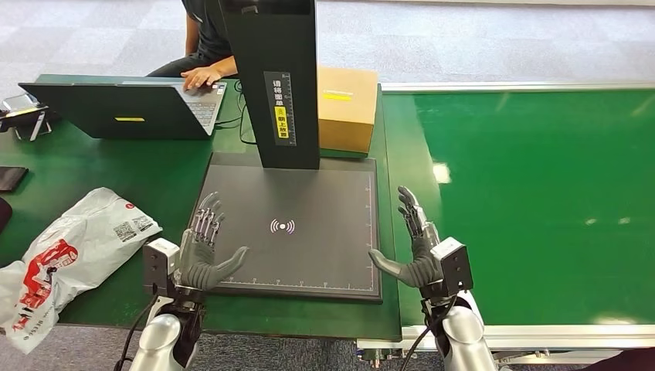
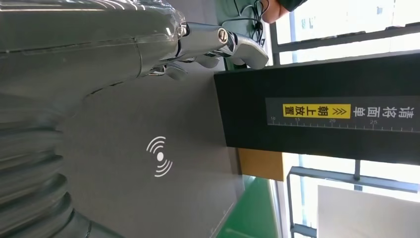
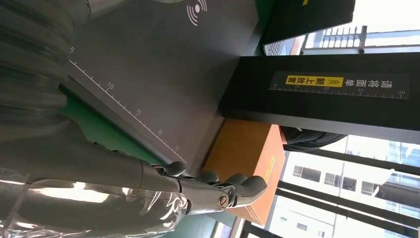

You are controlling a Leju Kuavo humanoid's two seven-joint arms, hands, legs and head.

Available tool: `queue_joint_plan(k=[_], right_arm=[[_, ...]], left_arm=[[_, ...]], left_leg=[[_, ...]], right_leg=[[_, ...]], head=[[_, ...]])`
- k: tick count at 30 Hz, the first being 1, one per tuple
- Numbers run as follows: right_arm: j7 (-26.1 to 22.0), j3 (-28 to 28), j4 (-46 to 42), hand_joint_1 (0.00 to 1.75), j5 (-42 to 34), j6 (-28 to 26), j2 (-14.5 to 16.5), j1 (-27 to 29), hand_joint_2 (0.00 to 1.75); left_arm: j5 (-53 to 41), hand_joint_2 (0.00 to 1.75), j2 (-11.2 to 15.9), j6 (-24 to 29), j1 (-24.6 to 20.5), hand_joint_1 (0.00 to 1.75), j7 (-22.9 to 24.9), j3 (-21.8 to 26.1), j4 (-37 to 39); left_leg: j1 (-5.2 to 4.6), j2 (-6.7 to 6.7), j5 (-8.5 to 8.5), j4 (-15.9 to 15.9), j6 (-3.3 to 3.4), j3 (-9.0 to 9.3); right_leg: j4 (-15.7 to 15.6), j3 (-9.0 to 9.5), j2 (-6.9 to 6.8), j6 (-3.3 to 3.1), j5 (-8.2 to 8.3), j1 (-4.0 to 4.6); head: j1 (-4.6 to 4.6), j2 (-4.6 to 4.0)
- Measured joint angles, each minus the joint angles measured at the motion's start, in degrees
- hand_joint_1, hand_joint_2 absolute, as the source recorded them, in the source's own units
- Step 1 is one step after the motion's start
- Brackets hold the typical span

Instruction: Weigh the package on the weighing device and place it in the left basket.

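**Both hands open and empty at the scale, package lying off to the left**

You have a green-topped desk [image 1: 93, 166] on the left and a wide green conveyor belt [image 1: 541, 201] on the right. In the middle sits the flat dark grey weighing platform [image 1: 309, 247], marked with a white wireless symbol and ruler lines along its edges, nothing resting on it. A tall black column [image 1: 278, 85] with a yellow label rises from the platform's far edge.

Behind the column stands a brown cardboard box [image 1: 347, 108]. At the far left you see an open dark laptop [image 1: 123, 108], with a person's hand [image 1: 202, 76] on its keyboard.

The package, a white plastic mailer bag with red print [image 1: 69, 255], lies crumpled on the desk near its front left edge, just beside your left hand and apart from the platform.

Your left hand [image 1: 205, 251] hovers over the platform's near left corner, fingers spread, thumb pointing inward, holding nothing. Your right hand [image 1: 413, 247] is at the platform's near right edge, fingers likewise spread and empty, thumb turned toward the platform.
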Motion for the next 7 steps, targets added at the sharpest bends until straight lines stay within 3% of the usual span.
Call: queue_joint_plan(k=[7], right_arm=[[-0.03, 0.00, 0.85, 0.00, -0.01, 0.21, 0.00, -0.45, 1.75]], left_arm=[[0.45, 1.75, -0.10, -0.49, 0.00, 0.00, 0.27, 0.17, 0.00]], left_leg=[[0.00, 0.00, 0.00, 0.00, 0.00, 0.00]], right_leg=[[0.00, 0.00, 0.00, 0.00, 0.00, 0.00]], head=[[0.00, 0.00]])
